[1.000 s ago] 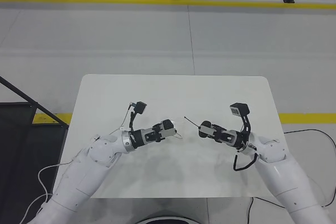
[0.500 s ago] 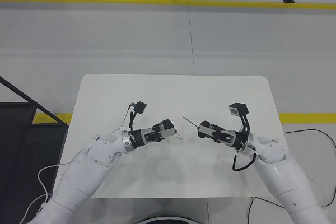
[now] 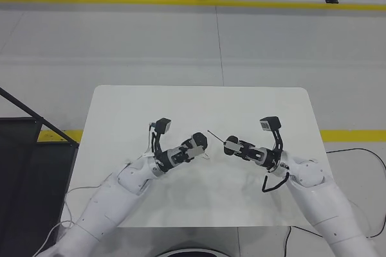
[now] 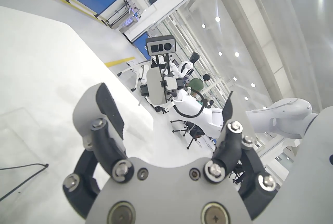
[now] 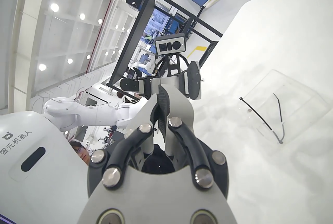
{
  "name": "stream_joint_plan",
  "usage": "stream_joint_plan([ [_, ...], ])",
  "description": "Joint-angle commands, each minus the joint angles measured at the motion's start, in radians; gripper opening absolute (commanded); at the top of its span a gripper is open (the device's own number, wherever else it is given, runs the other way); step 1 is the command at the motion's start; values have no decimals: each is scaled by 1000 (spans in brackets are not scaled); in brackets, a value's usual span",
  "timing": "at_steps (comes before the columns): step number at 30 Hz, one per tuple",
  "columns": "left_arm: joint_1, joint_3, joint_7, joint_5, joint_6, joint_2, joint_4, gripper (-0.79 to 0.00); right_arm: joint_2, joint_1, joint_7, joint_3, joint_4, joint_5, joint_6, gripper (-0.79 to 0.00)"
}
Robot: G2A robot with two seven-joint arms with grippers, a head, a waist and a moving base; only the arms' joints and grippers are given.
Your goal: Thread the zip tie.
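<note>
Right gripper (image 3: 229,144) clamped on a thin black zip tie (image 3: 215,136) above the white table (image 3: 199,103), left gripper (image 4: 166,95) spread wide with nothing between its fingers.
The tie's long axis runs from the right fingertips away from the robot and toward its left, free end near the left gripper. The right wrist view adds a second tie (image 5: 260,118), bent into a V, lying on a clear tray (image 5: 299,95).
</note>
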Motion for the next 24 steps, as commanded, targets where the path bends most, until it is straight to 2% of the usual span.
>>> stream_joint_plan([
  [1,-11,12,35,23,0,-9,22,0,-1,1,4,0,2,1,-1,-785],
  [4,-25,31,88,68,10,-25,44,-31,-4,4,12,-3,3,1,1,-785],
  [8,-36,46,153,106,8,-42,60,-185,-8,8,16,-7,5,-6,2,-785],
  [11,-39,54,189,132,12,-52,67,-259,-10,11,16,-10,8,-10,5,-785],
  [19,-34,53,248,187,12,-69,76,-394,-16,18,11,-8,19,-12,17,-785],
  [24,-32,48,251,196,5,-75,82,-413,-20,22,14,-7,28,-4,23,-785],
])
